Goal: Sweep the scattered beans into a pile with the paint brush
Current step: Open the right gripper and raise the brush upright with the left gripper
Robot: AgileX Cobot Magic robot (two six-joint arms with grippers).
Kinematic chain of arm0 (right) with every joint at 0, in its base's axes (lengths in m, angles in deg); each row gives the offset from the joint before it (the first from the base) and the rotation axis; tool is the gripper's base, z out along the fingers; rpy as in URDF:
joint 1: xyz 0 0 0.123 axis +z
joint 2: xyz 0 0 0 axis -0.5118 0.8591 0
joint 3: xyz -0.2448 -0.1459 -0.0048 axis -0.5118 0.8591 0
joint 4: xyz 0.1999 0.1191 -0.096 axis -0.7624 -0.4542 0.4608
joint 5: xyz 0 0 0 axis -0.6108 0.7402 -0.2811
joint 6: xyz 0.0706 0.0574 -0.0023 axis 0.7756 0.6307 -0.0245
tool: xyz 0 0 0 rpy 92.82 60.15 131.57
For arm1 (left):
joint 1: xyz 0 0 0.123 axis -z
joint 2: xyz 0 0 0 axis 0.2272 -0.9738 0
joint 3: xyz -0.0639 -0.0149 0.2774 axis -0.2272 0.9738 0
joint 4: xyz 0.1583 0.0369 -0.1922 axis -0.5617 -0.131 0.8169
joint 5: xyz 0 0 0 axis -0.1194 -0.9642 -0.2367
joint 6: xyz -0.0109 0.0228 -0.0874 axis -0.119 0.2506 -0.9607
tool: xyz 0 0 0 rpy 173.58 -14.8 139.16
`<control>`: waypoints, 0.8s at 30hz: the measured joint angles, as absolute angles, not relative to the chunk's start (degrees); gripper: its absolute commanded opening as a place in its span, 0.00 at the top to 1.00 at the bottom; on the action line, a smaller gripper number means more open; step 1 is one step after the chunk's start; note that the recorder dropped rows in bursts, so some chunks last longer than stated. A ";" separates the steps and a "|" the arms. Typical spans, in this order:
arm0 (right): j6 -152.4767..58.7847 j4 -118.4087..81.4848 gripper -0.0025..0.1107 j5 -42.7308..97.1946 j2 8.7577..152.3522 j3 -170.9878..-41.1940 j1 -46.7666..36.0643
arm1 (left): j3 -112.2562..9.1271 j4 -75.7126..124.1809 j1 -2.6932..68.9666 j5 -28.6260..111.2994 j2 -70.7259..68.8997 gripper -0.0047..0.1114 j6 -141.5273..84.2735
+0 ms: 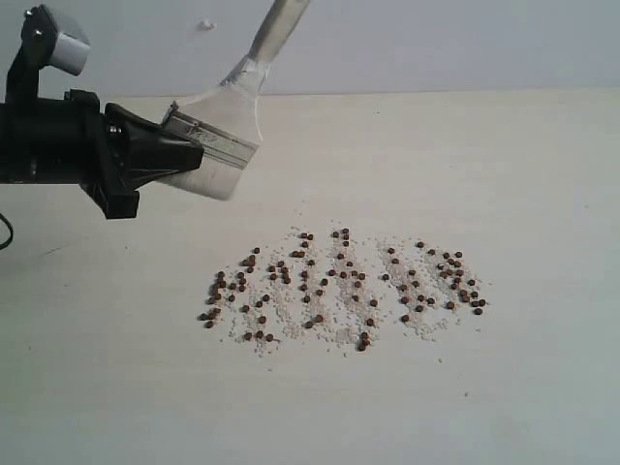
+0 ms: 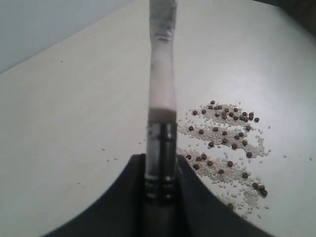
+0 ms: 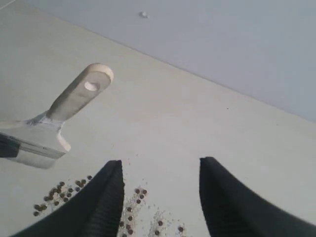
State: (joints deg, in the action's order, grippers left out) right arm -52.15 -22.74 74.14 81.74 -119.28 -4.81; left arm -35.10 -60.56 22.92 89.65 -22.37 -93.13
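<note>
Jaws of our left gripper are clamped on the paint brush at its metal band, handle rising beyond them, while our right gripper hangs with jaws wide apart, empty. We judge a stroke is about to start: the beans lie scattered on the table below and ahead of the clamped jaws, apart from the bristles. Next we must lower the bristles just outside the scatter and draw them inward.
</note>
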 measured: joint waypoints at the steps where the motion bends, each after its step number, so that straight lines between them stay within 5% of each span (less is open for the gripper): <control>1: -50.67 -21.85 0.64 74.14 81.74 -118.96 -4.81 | -35.10 -60.56 22.71 90.11 -22.37 0.96 -93.09; 8: -38.79 -17.15 0.98 65.51 81.74 -110.80 -4.81 | -34.98 -60.45 19.10 98.53 -22.37 0.96 -93.00; 24: -26.71 -22.71 0.98 34.76 84.82 -101.00 -4.81 | -32.98 -54.99 15.06 110.34 -28.39 0.96 -86.93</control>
State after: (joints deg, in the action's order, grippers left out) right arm -26.71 -22.71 34.76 84.82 -101.00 -4.81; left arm -32.98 -54.99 15.06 110.34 -28.39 -86.93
